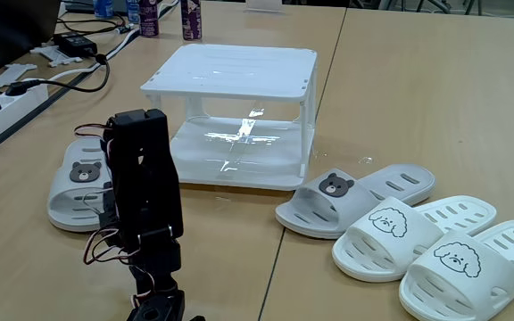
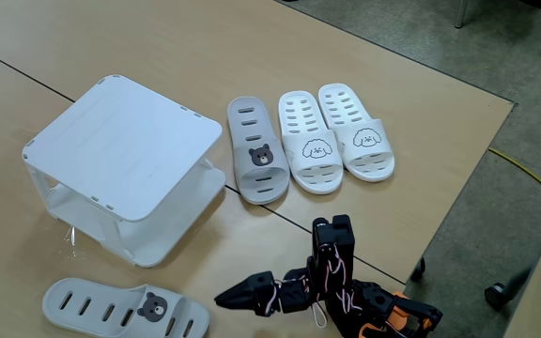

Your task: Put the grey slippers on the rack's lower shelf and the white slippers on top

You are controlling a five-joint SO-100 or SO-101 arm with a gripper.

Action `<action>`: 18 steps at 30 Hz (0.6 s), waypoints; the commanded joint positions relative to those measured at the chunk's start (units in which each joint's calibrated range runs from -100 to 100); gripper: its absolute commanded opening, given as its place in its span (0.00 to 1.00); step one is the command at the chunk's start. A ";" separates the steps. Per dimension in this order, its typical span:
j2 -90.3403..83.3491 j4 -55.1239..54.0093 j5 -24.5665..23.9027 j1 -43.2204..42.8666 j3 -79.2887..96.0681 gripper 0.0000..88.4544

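Grey slipper point(image 2: 125, 307) seemingly beside tool point(image 2: 228, 299)

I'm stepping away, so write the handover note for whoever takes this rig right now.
Tool: holds nothing, low over the table; shut.
Rack: both shelves bare, lower shelf included.
Grey slippers: apart. One lies right of the rack in a fixed view, beside the white slippers; the other lies on the rack's other side, by the arm.
Done: nothing placed.
Left: both grey ones onto the lower shelf, both white ones on top.
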 commanded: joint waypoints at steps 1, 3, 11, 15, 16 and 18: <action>0.36 -0.25 0.37 -4.08 0.26 0.02; 2.21 -0.25 0.37 -4.16 -1.27 0.02; 7.85 0.01 0.37 -1.04 -15.88 0.16; 8.52 0.53 0.37 2.09 -20.48 0.17; 9.20 0.61 0.37 2.17 -21.48 0.17; 11.80 0.61 0.37 2.25 -23.73 0.17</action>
